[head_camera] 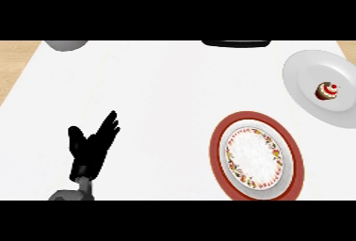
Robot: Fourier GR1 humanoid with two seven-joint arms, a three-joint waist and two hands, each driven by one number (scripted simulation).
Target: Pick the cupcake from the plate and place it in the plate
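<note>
A small cupcake (328, 91) with white frosting and a red top sits on a plain grey plate (309, 75) at the right edge of the counter. Closer to me and a little left lies a red-rimmed plate (224, 141) with a patterned border and a white centre, nothing on it. My left hand (90, 146) rests open at the lower left, fingers straight and pointing up, far from both plates. My right hand shows nowhere in the head view.
A grey rounded object (67, 44) is cut off by the top edge at the far left. A dark flat object (236, 43) lies at the top middle. Wooden surface (12, 66) borders the white counter (160, 94) on the left.
</note>
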